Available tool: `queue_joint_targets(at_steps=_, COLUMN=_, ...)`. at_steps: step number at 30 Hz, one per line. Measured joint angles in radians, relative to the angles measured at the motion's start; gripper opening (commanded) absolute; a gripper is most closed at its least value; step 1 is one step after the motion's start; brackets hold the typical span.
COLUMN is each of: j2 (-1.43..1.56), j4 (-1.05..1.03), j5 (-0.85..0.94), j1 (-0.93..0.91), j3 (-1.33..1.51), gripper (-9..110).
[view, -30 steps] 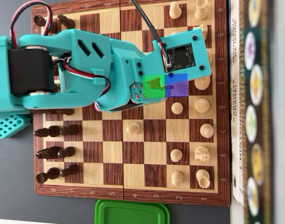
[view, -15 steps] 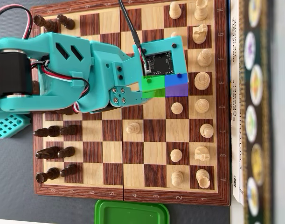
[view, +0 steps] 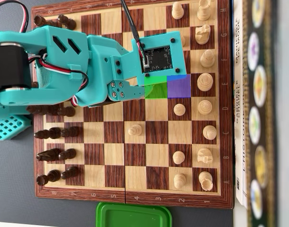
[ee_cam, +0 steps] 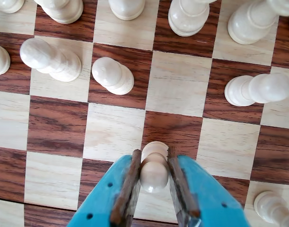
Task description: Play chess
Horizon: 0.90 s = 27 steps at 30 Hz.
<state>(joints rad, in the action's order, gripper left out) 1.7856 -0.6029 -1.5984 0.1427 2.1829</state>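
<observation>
In the wrist view my blue gripper (ee_cam: 153, 157) is shut on the round head of a white pawn (ee_cam: 153, 174). The pawn stands upright, its base over a dark square of the wooden chessboard (ee_cam: 111, 132); I cannot tell whether it touches the board. In the overhead view the teal arm (view: 87, 71) reaches across the board (view: 111, 151) from the left. The held pawn is hidden, but one jaw shows beside the wrist camera board (view: 158, 56). A green patch (view: 156, 89) and a purple patch (view: 179, 87) mark two neighbouring squares beside it.
White pawns stand ahead (ee_cam: 112, 75) (ee_cam: 50, 59) (ee_cam: 258, 89), with taller white pieces (ee_cam: 187, 16) behind them. Overhead, white pieces (view: 204, 108) fill the right side and black pieces (view: 54, 132) the left. A green lid (view: 134, 215) lies below the board and a box (view: 253, 113) along its right.
</observation>
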Motion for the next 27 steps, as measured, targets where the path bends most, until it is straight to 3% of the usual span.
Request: queue_joint_targets(at_steps=27, j2=-0.061, j4=0.002, j5=0.0, j1=-0.025, j3=-0.041, gripper=6)
